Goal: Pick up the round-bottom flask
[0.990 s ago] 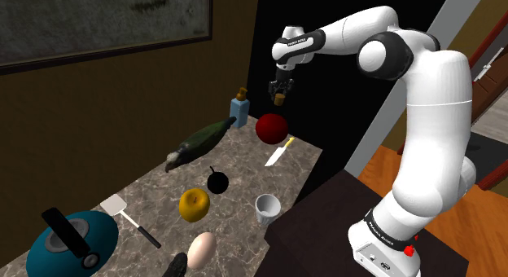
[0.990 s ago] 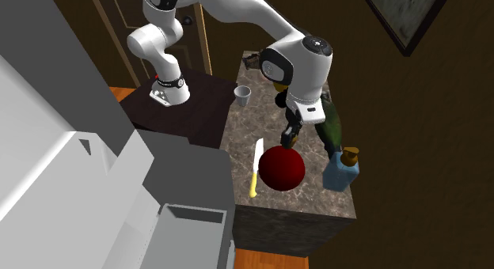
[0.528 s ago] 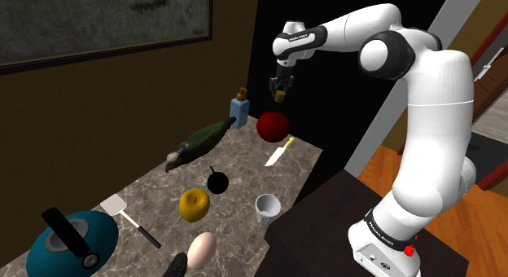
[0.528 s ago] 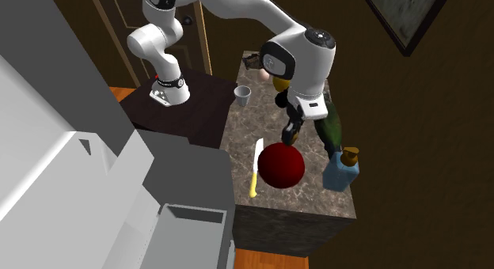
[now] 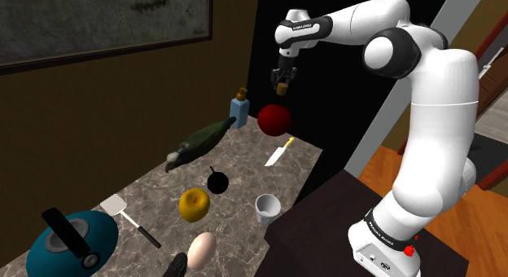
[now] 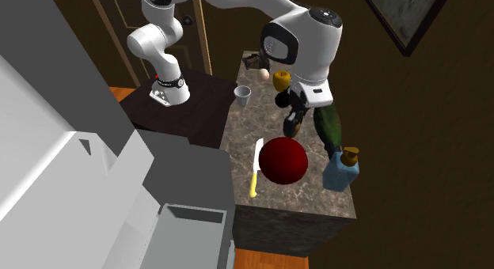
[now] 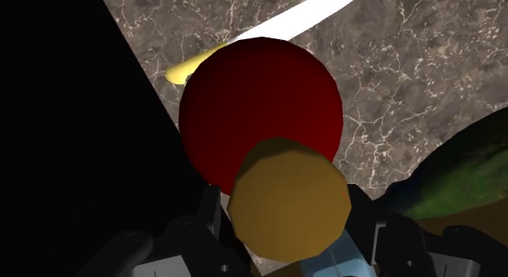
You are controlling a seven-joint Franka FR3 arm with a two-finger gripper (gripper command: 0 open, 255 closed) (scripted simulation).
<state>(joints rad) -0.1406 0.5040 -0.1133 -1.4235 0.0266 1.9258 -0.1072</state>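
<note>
Your gripper (image 5: 282, 88) grips flask (image 5: 274, 120) by its corked top. Bulb hangs straight below, long axis vert.; pull straight up.

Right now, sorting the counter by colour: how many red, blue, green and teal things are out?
Red: 1, the round-bottom flask with ochre stopper
Blue: 1, the square bottle with brown cap
Green: 1, the dark bird-shaped figure
Teal: 1, the rounded vessel with black handle
Total: 4
</note>
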